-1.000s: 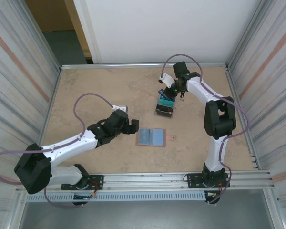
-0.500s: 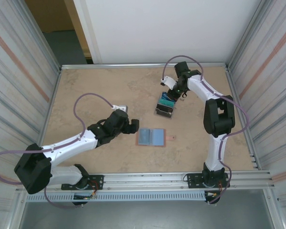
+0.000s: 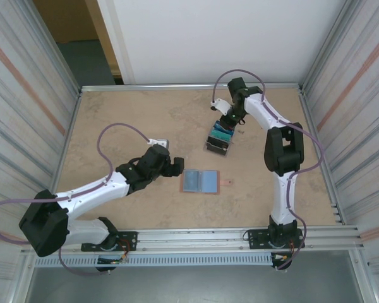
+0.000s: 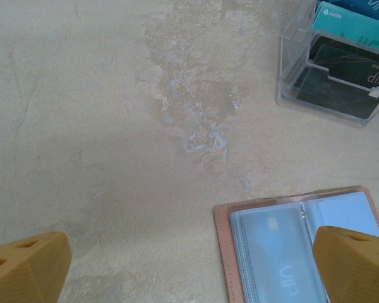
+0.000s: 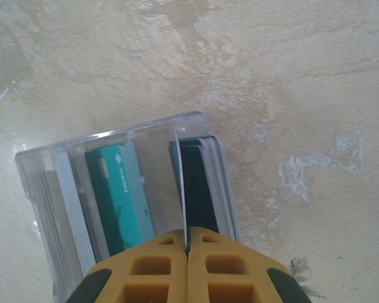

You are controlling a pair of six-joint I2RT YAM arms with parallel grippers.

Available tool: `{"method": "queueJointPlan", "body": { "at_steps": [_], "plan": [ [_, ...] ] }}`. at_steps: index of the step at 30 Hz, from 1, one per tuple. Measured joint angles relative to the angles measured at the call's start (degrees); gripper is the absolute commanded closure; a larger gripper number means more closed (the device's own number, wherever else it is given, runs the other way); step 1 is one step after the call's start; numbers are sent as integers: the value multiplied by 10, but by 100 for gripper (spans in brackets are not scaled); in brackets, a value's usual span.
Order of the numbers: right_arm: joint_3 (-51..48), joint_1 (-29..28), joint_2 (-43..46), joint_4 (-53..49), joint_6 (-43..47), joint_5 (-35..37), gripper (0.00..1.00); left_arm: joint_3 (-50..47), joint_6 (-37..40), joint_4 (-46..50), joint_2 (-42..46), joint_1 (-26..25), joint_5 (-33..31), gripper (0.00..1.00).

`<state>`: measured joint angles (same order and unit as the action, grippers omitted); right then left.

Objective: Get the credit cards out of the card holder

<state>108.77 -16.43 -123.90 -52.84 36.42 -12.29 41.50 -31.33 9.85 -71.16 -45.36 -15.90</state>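
Card holder (image 3: 201, 181): open flat, just right of left jaws (spread wide, nearer arm). Right jaws: clamped on card (image 5: 181, 189), edge-on over clear box (image 5: 114, 129).

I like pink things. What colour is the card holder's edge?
Salmon pink; the card holder shows best in the left wrist view.

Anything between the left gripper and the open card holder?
Nothing visible. The left gripper, open, is just left of the card holder, with only bare table between them. The clear box stands farther back, off that path.
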Motion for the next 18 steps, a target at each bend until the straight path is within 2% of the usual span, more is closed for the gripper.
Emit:
{"method": "queueJointPlan", "body": {
  "at_steps": [6,11,13,18],
  "plan": [
    [50,-24,-33,-38,-17,54,100,0,0,-4,0,3,2,1],
    [71,-32,-43,-60,-43,71,100,0,0,-7,0,3,5,1],
    [75,-31,-44,-64,-52,72,92,0,0,-7,0,4,5,2],
    [77,-31,-44,-73,-72,72,84,0,0,-7,0,4,9,1]
  ]
}}
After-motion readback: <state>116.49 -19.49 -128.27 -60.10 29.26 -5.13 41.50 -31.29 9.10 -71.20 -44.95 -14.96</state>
